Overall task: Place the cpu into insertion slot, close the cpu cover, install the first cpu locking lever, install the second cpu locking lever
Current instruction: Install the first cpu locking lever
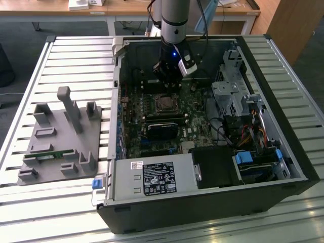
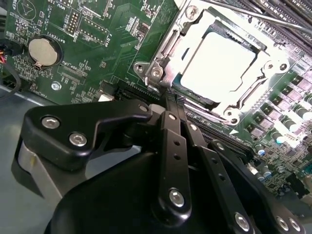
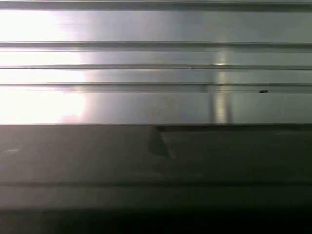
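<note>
A slatted metal table (image 1: 76, 55) carries an open computer case (image 1: 283, 167). Inside it, the gripper (image 2: 169, 100) has its fingers pressed together with nothing between them. The tips are just beside the edge of the cpu cover (image 2: 171, 45), which lies flat around the cpu (image 2: 219, 66).

Exterior view overlooks the case (image 1: 202, 207); second wrist view sits near the cpu (image 2: 217, 66).

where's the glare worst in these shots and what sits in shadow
In the second wrist view the cpu top is washed out white inside the cpu cover window. In the first wrist view glare whitens the metal slats, and the lower half is dark. In the exterior view the slatted table shines, while the motherboard lies in shade.
</note>
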You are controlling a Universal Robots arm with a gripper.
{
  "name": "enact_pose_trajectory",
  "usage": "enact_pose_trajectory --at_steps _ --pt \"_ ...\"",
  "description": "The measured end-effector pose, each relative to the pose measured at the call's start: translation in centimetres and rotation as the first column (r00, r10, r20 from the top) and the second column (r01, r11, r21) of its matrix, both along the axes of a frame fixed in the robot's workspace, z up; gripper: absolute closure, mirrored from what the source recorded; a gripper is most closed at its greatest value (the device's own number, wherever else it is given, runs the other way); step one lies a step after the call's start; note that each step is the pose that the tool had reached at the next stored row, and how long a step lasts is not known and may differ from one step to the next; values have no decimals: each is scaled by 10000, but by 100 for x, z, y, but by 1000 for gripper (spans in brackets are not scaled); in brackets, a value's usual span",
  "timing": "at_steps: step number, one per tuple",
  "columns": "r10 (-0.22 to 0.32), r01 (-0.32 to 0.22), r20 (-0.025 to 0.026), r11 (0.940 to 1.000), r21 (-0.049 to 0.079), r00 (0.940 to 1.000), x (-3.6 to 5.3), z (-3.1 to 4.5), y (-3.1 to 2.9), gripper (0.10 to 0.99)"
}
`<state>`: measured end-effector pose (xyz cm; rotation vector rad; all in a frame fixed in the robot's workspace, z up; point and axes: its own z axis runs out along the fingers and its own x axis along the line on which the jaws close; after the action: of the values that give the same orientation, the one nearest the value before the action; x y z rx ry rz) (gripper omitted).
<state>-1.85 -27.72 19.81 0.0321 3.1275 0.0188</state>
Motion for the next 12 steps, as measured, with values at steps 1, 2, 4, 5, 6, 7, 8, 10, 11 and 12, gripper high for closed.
enact_pose_trajectory --at_steps 1,2,4,5,6,7,8,10,11,12 --pt "1 -1 0 10000 -6 10000 1 -6 4 980" --pt "1 -1 -2 10000 -17 10000 2 -10 6 980" --pt "1 -1 -7 10000 -28 10000 3 -15 8 980" --pt "0 0 -6 10000 -28 10000 3 -16 9 980" --pt "0 0 -6 10000 -22 10000 3 -16 10 980" --pt "0 0 -4 10000 -11 10000 4 -17 12 980" --pt "0 0 -3 10000 1 10000 4 -17 15 980" --pt "0 0 -3 10000 28 10000 4 -17 15 980" --pt "-1 1 -1 10000 32 10000 4 -15 16 980" --pt "-1 1 1 10000 39 10000 5 -10 17 980"
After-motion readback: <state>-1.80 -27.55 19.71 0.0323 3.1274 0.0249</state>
